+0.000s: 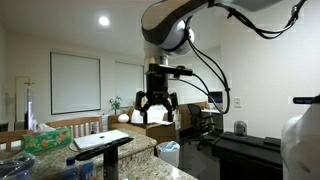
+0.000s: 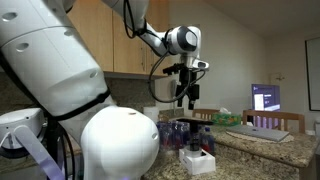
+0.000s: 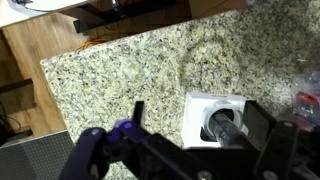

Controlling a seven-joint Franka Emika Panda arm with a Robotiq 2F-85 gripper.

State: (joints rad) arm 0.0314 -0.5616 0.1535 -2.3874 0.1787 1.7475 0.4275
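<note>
Two hazards concern us around the white tray (image 3: pixel 196 104), which sits on the speckled granite tabletop (image 3: pixel 110 70) with a dark cylinder (image 3: pixel 222 126) in it; the wrist view is clear enough for us to say that the cylinder stands upright. First, the tray looks light and loose on the stone. We judge that a descent landing off centre could catch its rim with one finger and shove or tip it rather than straddle it. Second, a clear object with a red patch (image 3: pixel 306 100) lies just beside the tray at the right of the wrist view, and a cluster of dark purple bottles (image 2: pixel 178 132) stands near it in an exterior view; a wide approach might knock these. The tabletop's edge is also near, with wooden floor (image 3: pixel 28 60) beyond, so anything pushed that way could fall. The fingers (image 1: pixel 144 103) are spread apart and hold nothing. They hang well above the tabletop, pointing straight down, and the wrist view frames the tray between them. The arm (image 1: pixel 168 28) arches high overhead, its last joint bent so that the wrist drops vertically, and black cables (image 1: pixel 210 65) loop beside it.
</note>
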